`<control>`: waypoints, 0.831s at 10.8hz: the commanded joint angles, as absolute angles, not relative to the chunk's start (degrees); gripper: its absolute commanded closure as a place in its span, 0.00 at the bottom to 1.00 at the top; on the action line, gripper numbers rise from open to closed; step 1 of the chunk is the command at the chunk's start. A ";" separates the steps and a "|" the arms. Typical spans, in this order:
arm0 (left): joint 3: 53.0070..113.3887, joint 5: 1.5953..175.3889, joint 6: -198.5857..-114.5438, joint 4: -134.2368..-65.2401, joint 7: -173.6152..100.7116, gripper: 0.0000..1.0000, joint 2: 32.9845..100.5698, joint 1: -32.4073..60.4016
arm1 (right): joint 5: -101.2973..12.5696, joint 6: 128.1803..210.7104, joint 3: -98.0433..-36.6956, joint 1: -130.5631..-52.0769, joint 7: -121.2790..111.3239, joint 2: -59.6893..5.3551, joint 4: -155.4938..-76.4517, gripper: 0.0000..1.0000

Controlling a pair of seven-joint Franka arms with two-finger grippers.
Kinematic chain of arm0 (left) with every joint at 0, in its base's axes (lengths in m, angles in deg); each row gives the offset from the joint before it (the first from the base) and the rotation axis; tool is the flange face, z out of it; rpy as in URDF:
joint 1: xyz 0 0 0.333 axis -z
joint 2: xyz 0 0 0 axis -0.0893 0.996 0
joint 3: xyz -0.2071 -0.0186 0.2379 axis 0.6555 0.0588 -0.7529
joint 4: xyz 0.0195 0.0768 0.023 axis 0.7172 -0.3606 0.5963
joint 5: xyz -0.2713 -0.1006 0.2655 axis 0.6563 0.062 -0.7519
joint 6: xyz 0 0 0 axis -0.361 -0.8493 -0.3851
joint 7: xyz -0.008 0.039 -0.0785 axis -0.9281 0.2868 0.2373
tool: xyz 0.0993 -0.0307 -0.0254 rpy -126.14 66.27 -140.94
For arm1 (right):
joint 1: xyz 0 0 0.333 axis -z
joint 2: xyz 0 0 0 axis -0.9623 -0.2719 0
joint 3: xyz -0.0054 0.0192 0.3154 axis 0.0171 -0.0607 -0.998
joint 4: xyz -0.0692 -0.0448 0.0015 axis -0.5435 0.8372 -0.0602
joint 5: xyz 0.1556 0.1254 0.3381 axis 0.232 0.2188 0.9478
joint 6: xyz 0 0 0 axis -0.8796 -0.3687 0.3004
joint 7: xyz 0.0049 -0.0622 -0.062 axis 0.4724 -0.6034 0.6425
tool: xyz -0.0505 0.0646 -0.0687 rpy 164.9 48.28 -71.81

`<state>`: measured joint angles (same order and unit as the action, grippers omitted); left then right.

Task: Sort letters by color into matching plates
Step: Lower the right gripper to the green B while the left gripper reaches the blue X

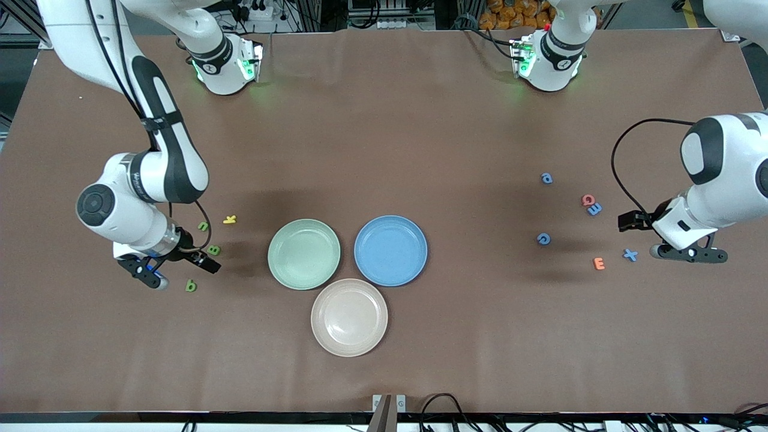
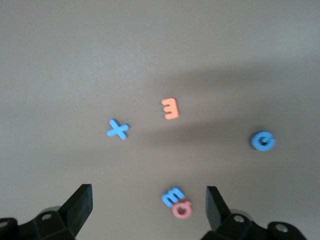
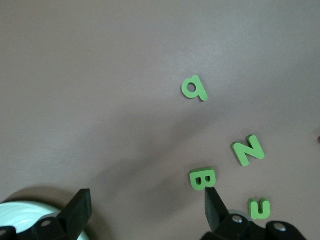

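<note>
Beige is what I see nearest the front camera: the beige plate (image 1: 348,317) with nothing on it, and just above it the mint green plate (image 1: 303,254) and the blue plate (image 1: 390,250) side by side, all three nearly touching and none holding a letter. Toward the right arm's end of the table I count green letters: a "b" (image 1: 191,285) nearest me, a "B" (image 1: 213,250) farther up, then a green "n" (image 1: 203,226) beside a yellow "k" (image 1: 230,219). My right gripper (image 1: 150,273) hangs low over that cluster with its fingers spread apart, holding nothing. Toward the left arm's end lie an orange "E" (image 1: 599,263) and a blue "x" (image 1: 630,255), then a blue "c" (image 1: 543,239), a red letter (image 1: 587,200) touching a blue one (image 1: 594,209), and farthest a blue "a" (image 1: 546,178). My left gripper (image 1: 690,254) hovers beside the "x", fingers wide and empty.
</note>
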<state>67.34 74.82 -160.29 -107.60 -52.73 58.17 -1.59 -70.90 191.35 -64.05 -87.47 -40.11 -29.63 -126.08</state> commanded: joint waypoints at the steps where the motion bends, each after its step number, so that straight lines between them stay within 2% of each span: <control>1: 67.60 73.17 -166.39 -107.26 -62.91 0.00 62.85 -5.41 | -70.05 194.62 -64.47 -87.32 -40.68 -31.47 -128.04 0.00; 5: 67.60 72.82 -169.38 -106.81 -68.28 0.00 67.43 -6.39 | -70.05 198.83 -65.17 -86.70 -40.33 -32.79 -131.11 0.00; 9: 68.12 63.78 -171.40 -106.64 -71.90 0.00 71.38 -8.76 | -70.49 199.11 -67.19 -83.72 -39.72 -32.79 -132.52 0.00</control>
<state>67.33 67.75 -170.00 -107.54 -70.13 69.23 -6.77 -70.80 198.14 -65.51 -85.86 -40.09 -33.25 -131.22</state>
